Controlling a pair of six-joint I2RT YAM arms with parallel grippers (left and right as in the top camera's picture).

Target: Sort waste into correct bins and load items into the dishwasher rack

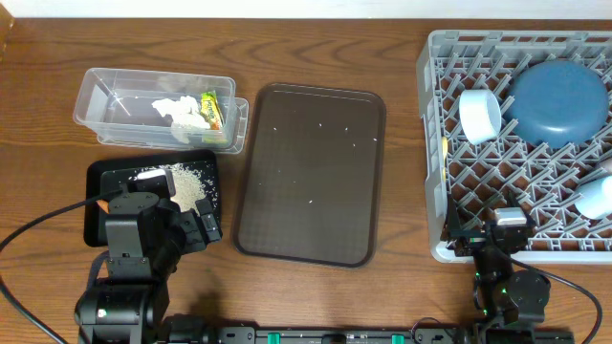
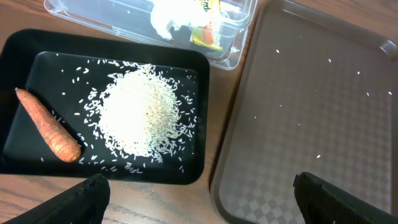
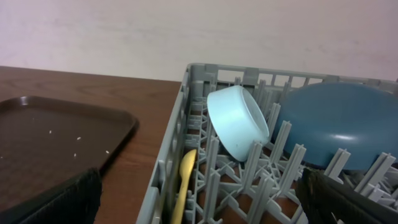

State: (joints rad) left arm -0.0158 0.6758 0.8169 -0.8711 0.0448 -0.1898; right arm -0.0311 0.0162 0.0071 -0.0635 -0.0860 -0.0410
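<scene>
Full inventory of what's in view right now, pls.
tub: 1, clear, back left
tissue: 1 wad, white, in tub
wrapper: 1, green-yellow, in tub
bin: 1, black, front left
tray: 1, brown, centre
rice: 1 pile, white, in bin; stray grains on tray
carrot: 1, orange, in bin
rack: 1, grey, right
plate: 1, dark blue, in rack
bowl: 1, white, in rack
spoon: 1, yellow, in rack
cup: 1, pale blue, rack's right edge
left gripper: 1, black, open above bin
right gripper: 1, black, open at rack's near edge

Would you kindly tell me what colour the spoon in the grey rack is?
Pale yellow spoon, clearest in the right wrist view.
</scene>
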